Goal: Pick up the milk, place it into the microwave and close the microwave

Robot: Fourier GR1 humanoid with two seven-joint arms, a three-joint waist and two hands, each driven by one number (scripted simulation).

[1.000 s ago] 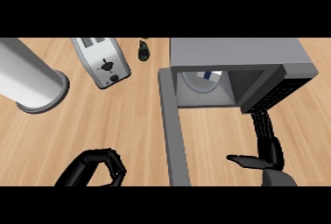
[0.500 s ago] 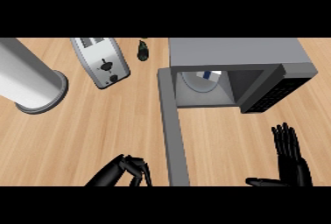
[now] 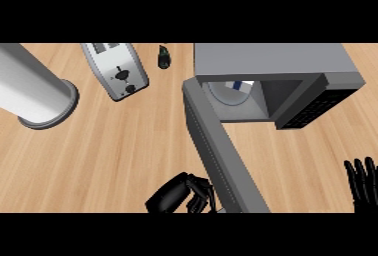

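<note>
Left hand (image 3: 176, 195) low beside open microwave door (image 3: 218, 150), fingers curled holding nothing, right hand (image 3: 362, 182) at right edge, fingers straight, milk (image 3: 238, 90) inside microwave (image 3: 273, 65)

Wooden counter (image 3: 111, 150); grey microwave (image 3: 269, 60) at upper right, its door (image 3: 218, 150) swung open toward the lower edge; milk (image 3: 240, 86) partly visible inside the cavity; toaster (image 3: 114, 70) at upper left; small dark object (image 3: 164, 56) just beside it; large white cylinder (image 3: 33, 95) at far left; left hand (image 3: 177, 196) curled, touching the door's outer face; right hand (image 3: 362, 182) with straight fingers at the lower right edge.
</note>
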